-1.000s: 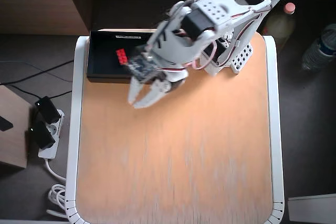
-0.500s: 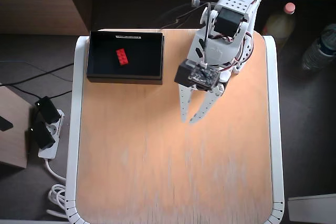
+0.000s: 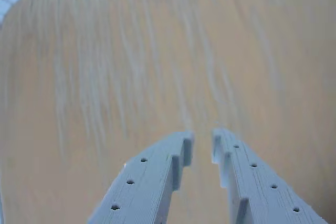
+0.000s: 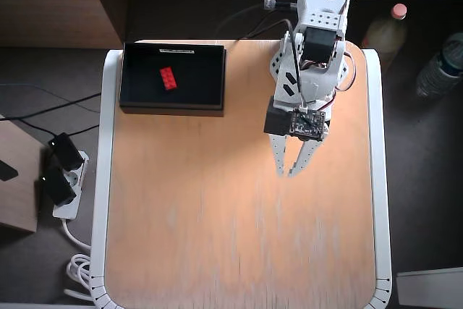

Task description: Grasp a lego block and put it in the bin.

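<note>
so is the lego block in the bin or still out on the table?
In. The overhead view shows the red lego block lying on the dark floor of the bin; the claw is empty, off to the right.

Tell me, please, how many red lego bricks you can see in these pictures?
1: a small red studded plastic brick lies inside the shallow black rectangular bin, left of centre in the overhead view. None seems hidden.

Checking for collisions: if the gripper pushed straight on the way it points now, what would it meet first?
Nothing but bare surface: the white two-finger gripper points down the orange wooden tabletop, so, angled downward as the wrist view suggests, it would probably meet the wood itself. The small red lego block lies in the shallow black bin, off that line.
</note>
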Controlling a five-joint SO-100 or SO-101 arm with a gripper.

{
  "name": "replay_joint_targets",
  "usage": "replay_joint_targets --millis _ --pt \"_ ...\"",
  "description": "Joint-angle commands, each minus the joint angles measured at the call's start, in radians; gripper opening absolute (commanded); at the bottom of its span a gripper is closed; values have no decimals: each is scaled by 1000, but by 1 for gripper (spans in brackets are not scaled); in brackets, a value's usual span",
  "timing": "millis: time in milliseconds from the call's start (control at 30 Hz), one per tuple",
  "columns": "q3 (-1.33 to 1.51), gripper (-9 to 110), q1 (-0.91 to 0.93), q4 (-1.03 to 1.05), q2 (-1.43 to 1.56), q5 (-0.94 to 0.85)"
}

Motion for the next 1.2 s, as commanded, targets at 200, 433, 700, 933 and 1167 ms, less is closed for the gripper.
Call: replay_joint_targets --millis 200,433,700,933,1167 --pt "167 0 -48 -2 152 25" --pt "276 0 -55 -2 164 41" --pt "419 0 -54 -2 164 35" --pt "578 0 -54 -2 164 -12" --pt "594 0 -54 104 164 -146"
